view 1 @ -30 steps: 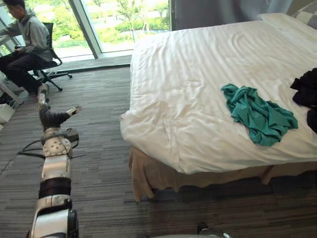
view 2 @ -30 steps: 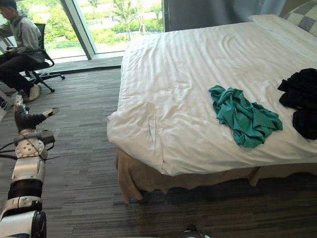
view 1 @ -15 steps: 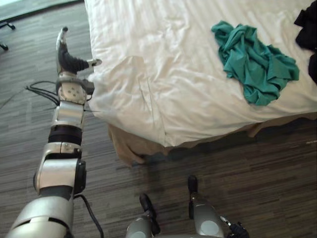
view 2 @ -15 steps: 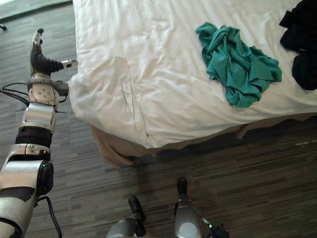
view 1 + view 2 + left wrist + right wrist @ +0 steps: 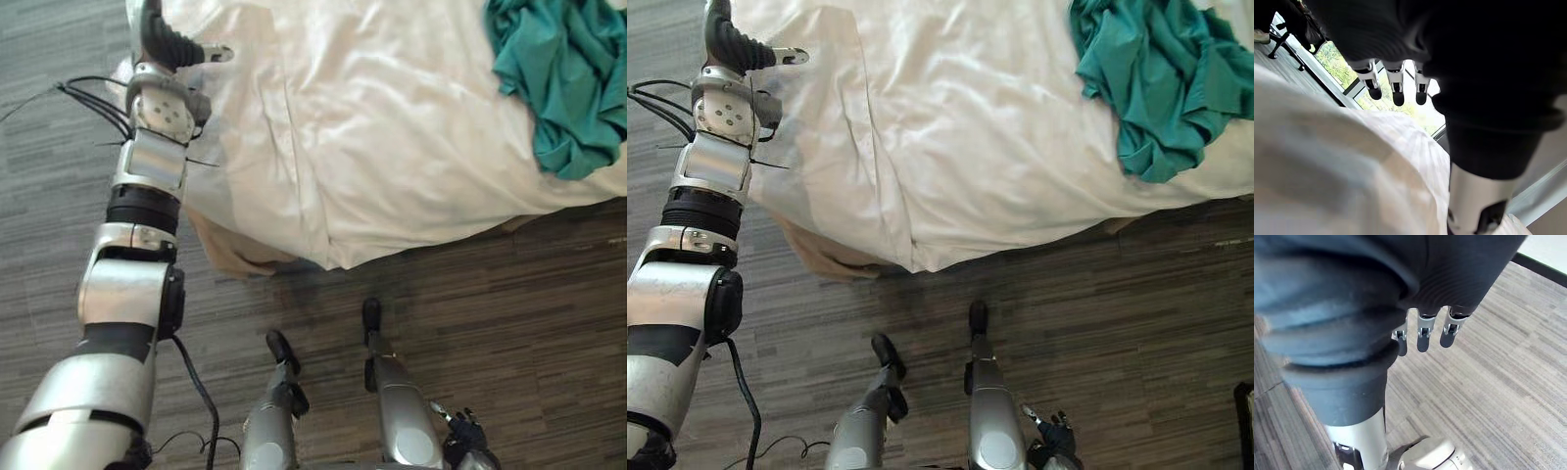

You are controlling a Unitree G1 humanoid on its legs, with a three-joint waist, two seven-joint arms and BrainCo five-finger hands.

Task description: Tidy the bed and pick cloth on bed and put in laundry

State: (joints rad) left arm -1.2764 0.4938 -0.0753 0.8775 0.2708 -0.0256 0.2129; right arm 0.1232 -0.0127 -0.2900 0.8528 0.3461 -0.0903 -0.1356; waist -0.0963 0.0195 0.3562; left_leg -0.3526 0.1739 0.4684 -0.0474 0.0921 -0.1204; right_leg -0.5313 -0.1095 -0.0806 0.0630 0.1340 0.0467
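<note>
A crumpled green cloth (image 5: 563, 78) lies on the white bed sheet (image 5: 392, 127) near the bed's front edge, to the right. My left hand (image 5: 168, 41) reaches over the bed's front left corner, fingers straight and thumb out sideways above the sheet, holding nothing. In the left wrist view its fingers (image 5: 1396, 88) are straight above the white sheet (image 5: 1327, 161). My right hand (image 5: 1422, 335) hangs low over the floor with relaxed fingers and nothing in it. The green cloth is far to the right of the left hand.
A beige bed skirt (image 5: 230, 257) hangs out under the sheet's corner. Grey striped carpet (image 5: 509, 323) runs along the bed's front and left sides. A window (image 5: 1415, 110) shows beyond the bed in the left wrist view.
The camera has tilted down and moved closer to the bed. My left hand has gone from beside the bed's corner to over its edge.
</note>
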